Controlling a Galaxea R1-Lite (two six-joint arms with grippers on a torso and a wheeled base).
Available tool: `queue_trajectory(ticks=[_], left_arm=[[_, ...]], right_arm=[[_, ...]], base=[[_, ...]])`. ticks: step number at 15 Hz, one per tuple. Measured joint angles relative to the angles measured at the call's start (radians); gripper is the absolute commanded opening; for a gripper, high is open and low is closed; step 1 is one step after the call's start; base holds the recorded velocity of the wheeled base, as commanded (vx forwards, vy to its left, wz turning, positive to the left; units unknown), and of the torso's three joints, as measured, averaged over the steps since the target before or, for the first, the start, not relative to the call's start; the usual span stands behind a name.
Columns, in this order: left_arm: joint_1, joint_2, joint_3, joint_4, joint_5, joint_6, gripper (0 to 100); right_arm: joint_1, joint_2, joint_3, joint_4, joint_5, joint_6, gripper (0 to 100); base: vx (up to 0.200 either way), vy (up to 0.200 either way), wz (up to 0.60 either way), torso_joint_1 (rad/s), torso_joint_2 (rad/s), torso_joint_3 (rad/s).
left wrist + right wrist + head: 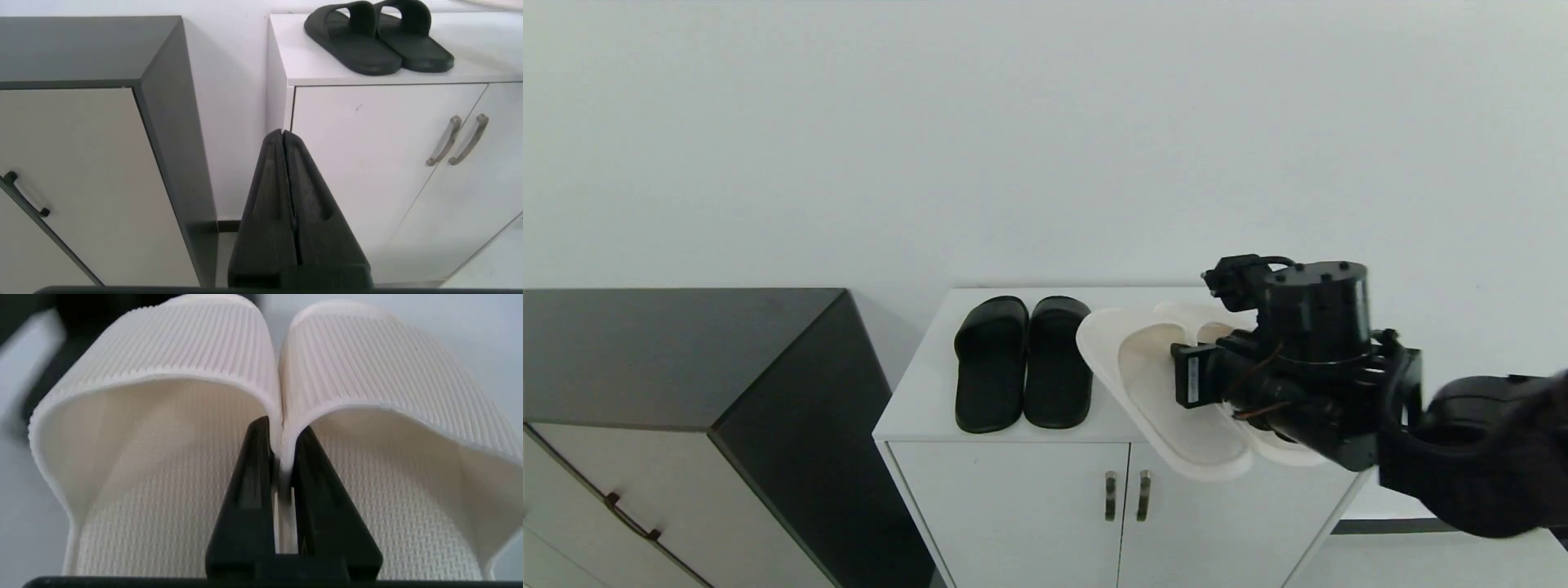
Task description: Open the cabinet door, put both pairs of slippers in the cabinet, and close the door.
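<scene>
A pair of black slippers (1023, 363) (380, 37) lies side by side on top of the white cabinet (1005, 514) (368, 155). Its two doors are closed, with paired handles (1127, 495) (459, 140) at the middle. My right gripper (282, 434) is shut on the touching inner edges of the pair of white slippers (1168, 400) (163, 449), which sit tilted over the right front edge of the cabinet top. My left gripper (283, 135) is shut with nothing in it, low in front of the gap between the two cabinets.
A dark cabinet (686, 351) (82, 49) with pale drawer fronts stands to the left of the white one, separated by a narrow gap. A plain white wall runs behind both. Pale floor shows at the lower right.
</scene>
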Motion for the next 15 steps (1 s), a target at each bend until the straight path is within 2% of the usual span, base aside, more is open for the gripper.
queue_trajectory(ticks=[4, 9, 15], left_arm=[[0.000, 0.000, 0.000, 0.000, 0.001, 0.000, 0], [0.000, 0.000, 0.000, 0.000, 0.000, 0.000, 0], [0.000, 0.000, 0.000, 0.000, 0.000, 0.000, 0]], right_arm=[[0.079, -0.251, 0.238, 0.011, 0.237, -0.061, 0], [0.109, -0.324, 0.305, 0.006, 0.282, -0.074, 0], [0.111, -0.346, 0.326, -0.001, 0.293, -0.071, 0]], base=[[0.000, 0.000, 0.00, 0.000, 0.00, 0.000], [0.000, 0.000, 0.00, 0.000, 0.00, 0.000], [-0.200, 0.000, 0.00, -0.001, 0.00, 0.004]])
